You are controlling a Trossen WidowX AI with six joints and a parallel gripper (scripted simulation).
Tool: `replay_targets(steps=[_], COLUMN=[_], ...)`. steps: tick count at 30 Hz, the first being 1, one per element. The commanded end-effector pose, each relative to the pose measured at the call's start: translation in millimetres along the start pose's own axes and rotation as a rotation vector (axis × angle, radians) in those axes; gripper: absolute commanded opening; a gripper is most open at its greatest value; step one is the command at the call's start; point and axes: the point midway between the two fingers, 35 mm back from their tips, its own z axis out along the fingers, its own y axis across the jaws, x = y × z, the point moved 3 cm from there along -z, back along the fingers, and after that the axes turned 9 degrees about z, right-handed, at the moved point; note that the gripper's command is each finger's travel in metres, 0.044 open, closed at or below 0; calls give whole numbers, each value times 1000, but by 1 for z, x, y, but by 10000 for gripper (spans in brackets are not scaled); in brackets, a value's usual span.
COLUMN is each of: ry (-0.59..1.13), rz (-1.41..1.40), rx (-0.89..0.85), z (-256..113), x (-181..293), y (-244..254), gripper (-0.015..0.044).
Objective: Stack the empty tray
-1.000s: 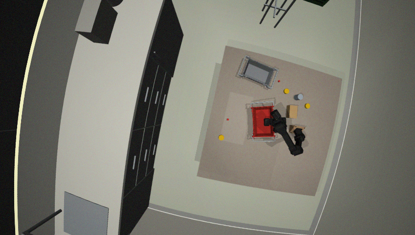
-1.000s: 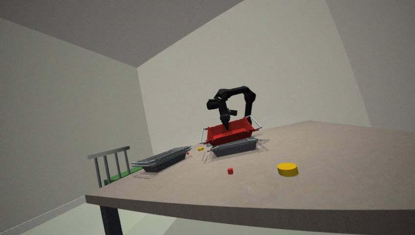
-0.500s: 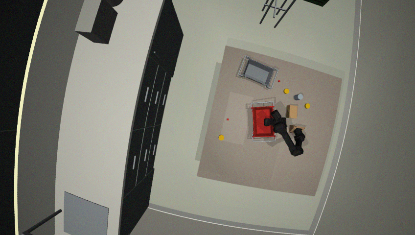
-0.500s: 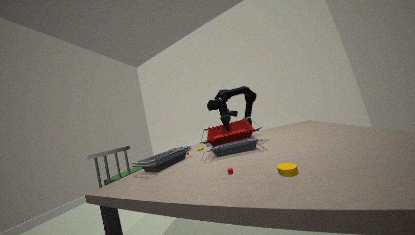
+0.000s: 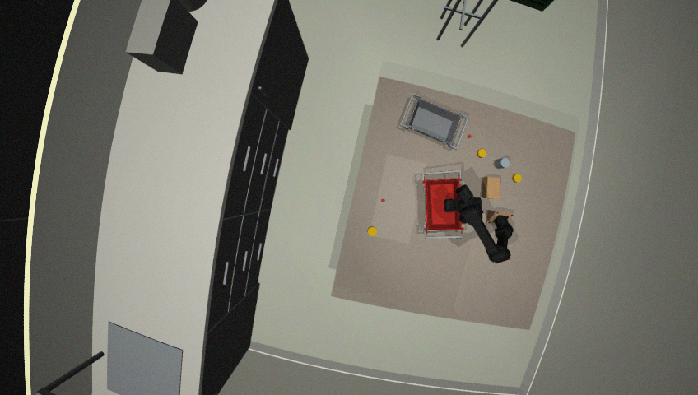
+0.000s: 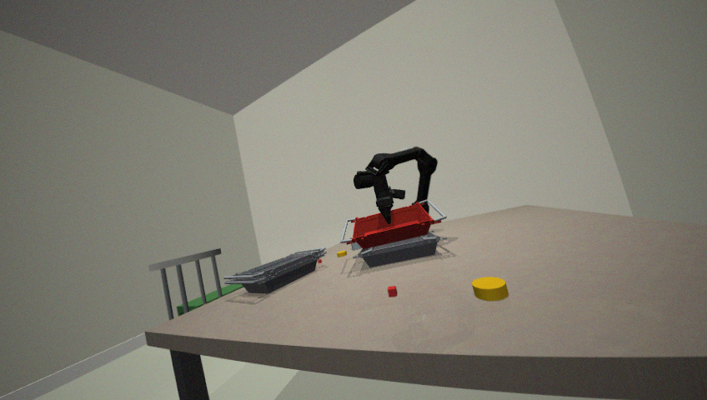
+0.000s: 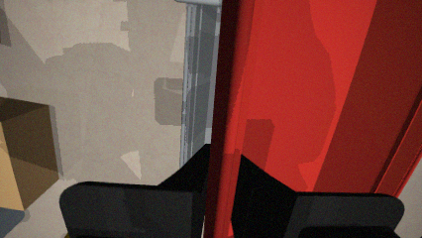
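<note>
A red tray (image 5: 438,212) (image 6: 397,236) (image 7: 287,74), empty, hangs right above a grey tray (image 6: 402,254) (image 7: 200,84). Its own wire bars stick out past its ends. My gripper (image 6: 388,221) (image 7: 216,151) is shut on the red tray's long side wall, on the side towards the arm's base. The two trays lie nearly parallel and very close in the exterior view; I cannot tell whether the red one touches the grey tray's bars. The red tray hides the grey tray's inside, its load and most of its bars.
Another grey tray (image 5: 433,122) (image 6: 293,275) with wire bars at its ends stands at one side of the table. A wooden block (image 5: 490,188) (image 7: 40,149), a wooden piece by the arm's base, a blue-grey cylinder (image 5: 504,162), yellow discs (image 5: 372,231) (image 6: 489,288) and small red cubes (image 5: 383,200) (image 6: 392,291) lie around.
</note>
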Motion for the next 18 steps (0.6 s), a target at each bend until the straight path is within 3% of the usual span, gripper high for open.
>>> replay_targets(steps=[1, 18], ry=[-10, -10], rz=[20, 20], rx=[-20, -20], z=[7, 10], x=[-2, -2], y=[6, 8], gripper=[0, 0])
